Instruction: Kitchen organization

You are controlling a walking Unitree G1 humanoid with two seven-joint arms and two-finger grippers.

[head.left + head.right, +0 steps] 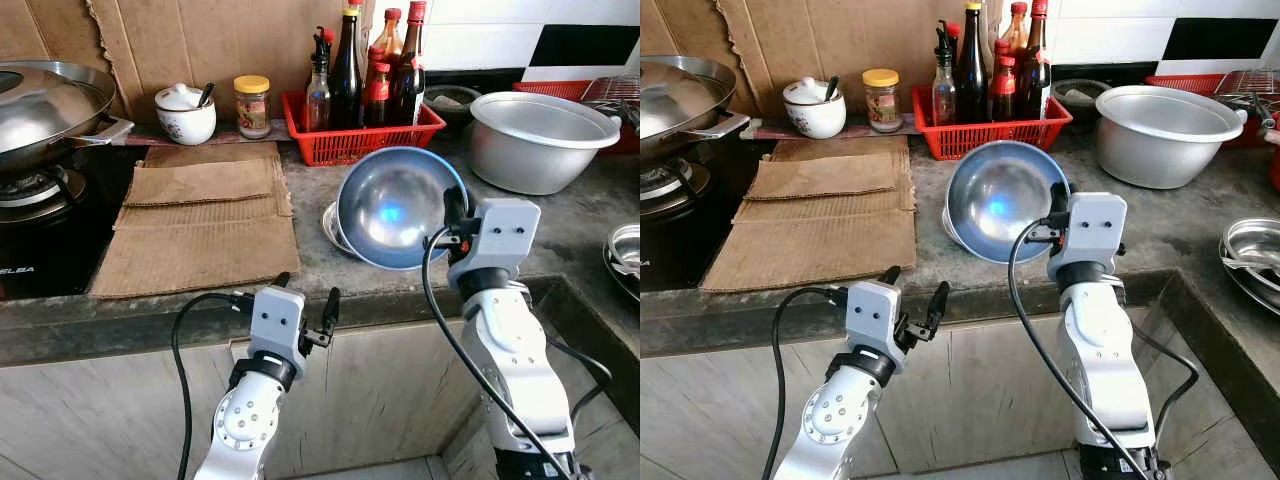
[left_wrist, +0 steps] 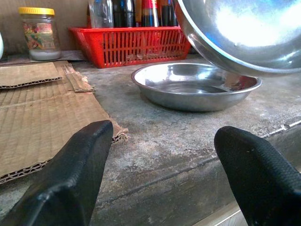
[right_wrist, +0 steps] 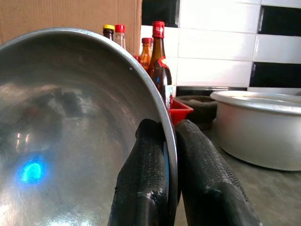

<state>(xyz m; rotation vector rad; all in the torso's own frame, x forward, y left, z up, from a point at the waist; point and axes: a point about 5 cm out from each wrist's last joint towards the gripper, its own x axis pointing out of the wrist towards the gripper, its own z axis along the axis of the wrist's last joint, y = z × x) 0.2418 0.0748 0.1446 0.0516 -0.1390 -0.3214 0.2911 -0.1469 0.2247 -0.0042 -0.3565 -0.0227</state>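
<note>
My right gripper (image 1: pixel 452 212) is shut on the rim of a steel bowl (image 1: pixel 392 208), which it holds tilted on edge above the counter with the hollow facing me. In the right wrist view both fingers (image 3: pixel 146 179) pinch the bowl (image 3: pixel 70 132) rim. Under the bowl lies a shallow steel dish (image 2: pixel 195 84) on the grey counter (image 1: pixel 310 255). My left gripper (image 1: pixel 305 305) stands open at the counter's front edge, empty, its fingertips (image 2: pixel 80 165) apart in the left wrist view.
A red basket (image 1: pixel 355 135) of sauce bottles stands at the back. A large aluminium basin (image 1: pixel 540 140) sits at the right, steel dishes (image 1: pixel 1252 250) at the far right. Cardboard sheets (image 1: pixel 205 215), a jar (image 1: pixel 251 105), a white pot (image 1: pixel 185 112) and a wok (image 1: pixel 45 105) lie left.
</note>
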